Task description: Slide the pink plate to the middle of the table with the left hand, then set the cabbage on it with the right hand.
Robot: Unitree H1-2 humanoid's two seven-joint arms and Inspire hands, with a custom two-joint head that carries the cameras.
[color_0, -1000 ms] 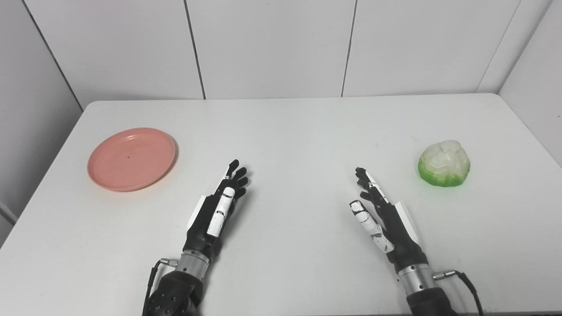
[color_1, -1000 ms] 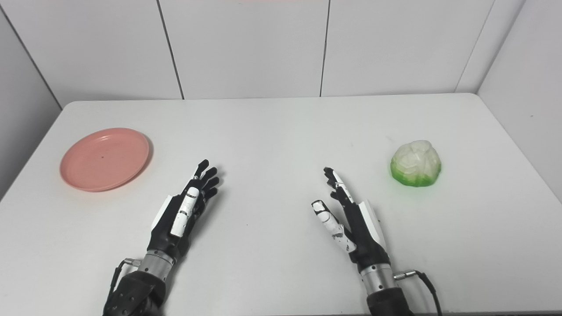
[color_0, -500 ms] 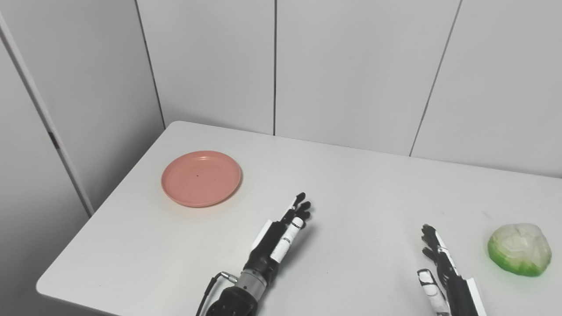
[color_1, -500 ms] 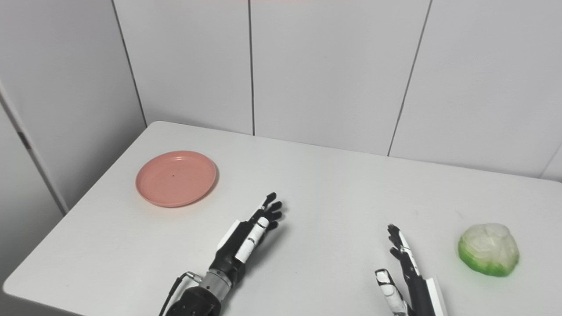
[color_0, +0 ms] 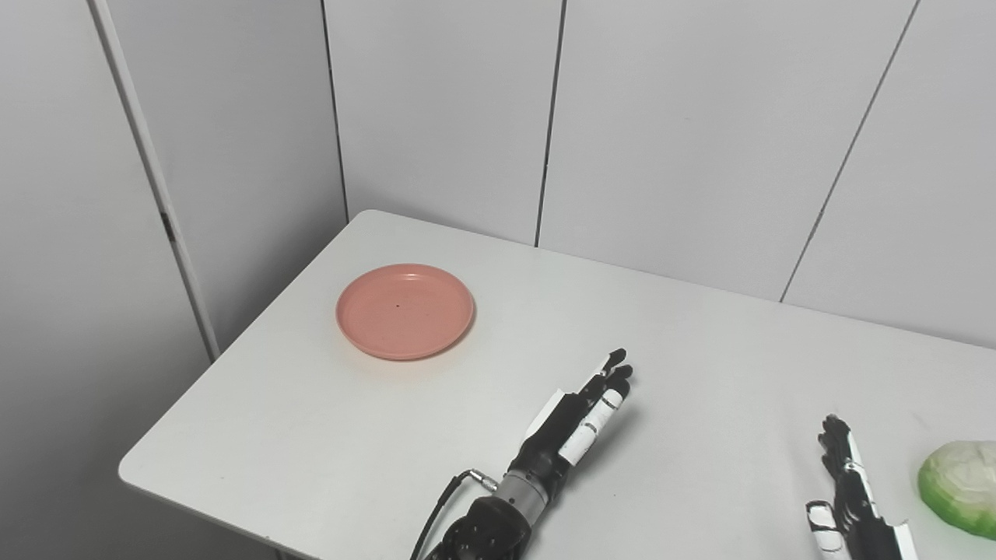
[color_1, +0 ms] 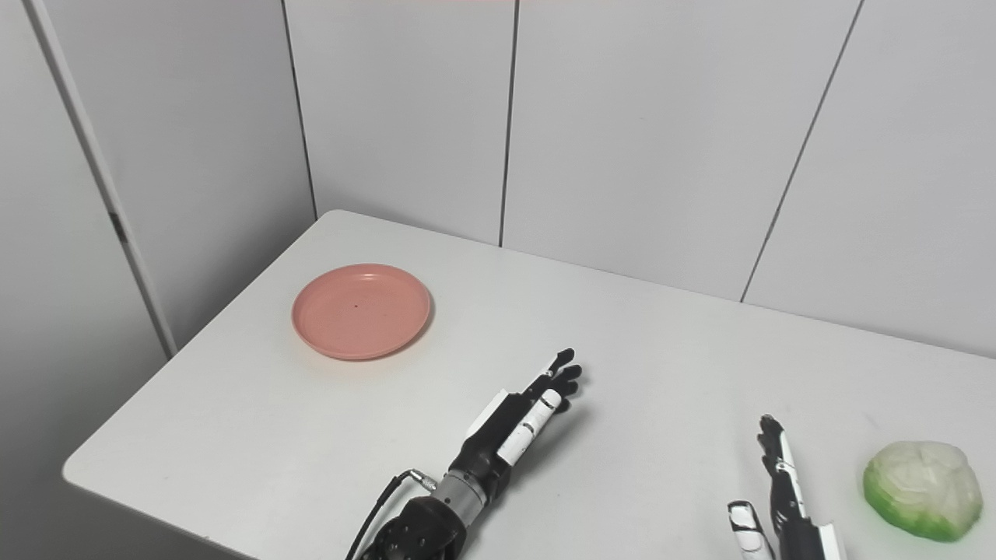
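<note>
The pink plate [color_0: 405,310] lies flat on the white table [color_0: 700,350] near its left end, with nothing on it. A green and white cabbage [color_1: 922,488] rests at the right, cut by the frame edge in the left eye view. My left hand [color_0: 580,412] hovers open over the table's middle, fingers stretched out, well to the right of and nearer than the plate. My right hand [color_1: 778,498] is open at the bottom right, a short way left of the cabbage and partly out of frame. Neither hand holds anything.
Grey wall panels [color_0: 436,117] stand behind and to the left of the table. The table's left corner and near edge [color_0: 187,490] are in view. A cable [color_0: 436,513] loops from the left wrist.
The whole picture has swung left and tilted, so the camera moved. Plate and cabbage rest in the same places on the table. Both hands stay open and about where they were.
</note>
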